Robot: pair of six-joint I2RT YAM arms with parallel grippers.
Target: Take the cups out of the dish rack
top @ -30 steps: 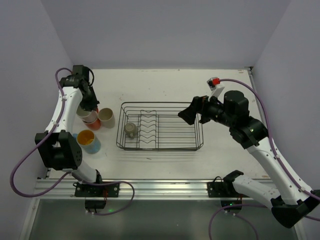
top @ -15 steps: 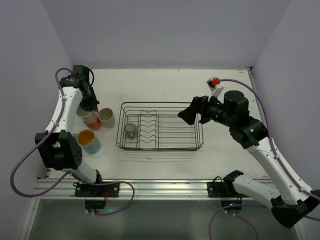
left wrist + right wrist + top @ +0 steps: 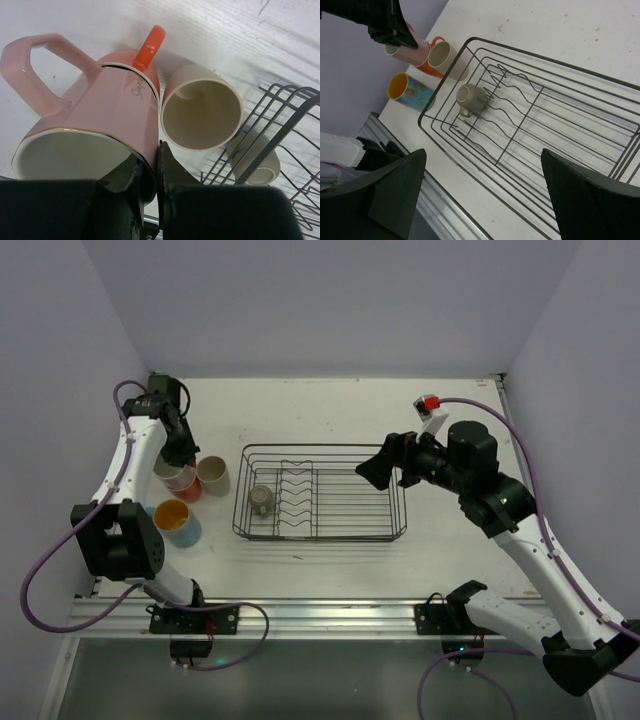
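Left of the rack (image 3: 320, 536), the left gripper (image 3: 152, 170) pinches the pink mug (image 3: 100, 110) by its rim, base in the orange mug (image 3: 149, 47), apparently stacking to save space. The right gripper (image 3: 376, 470) hangs wide open over the rack's right end; the olive mug (image 3: 261, 500) sits inside, left.

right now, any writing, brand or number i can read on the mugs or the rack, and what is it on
"Simpl": cursive script on the side of the pink mug, left wrist view; the rest of the word cannot be made out.
Light blue mug: a printed pattern, too small to tell if it holds words.
Dish rack: none. Nothing else legible in any view.
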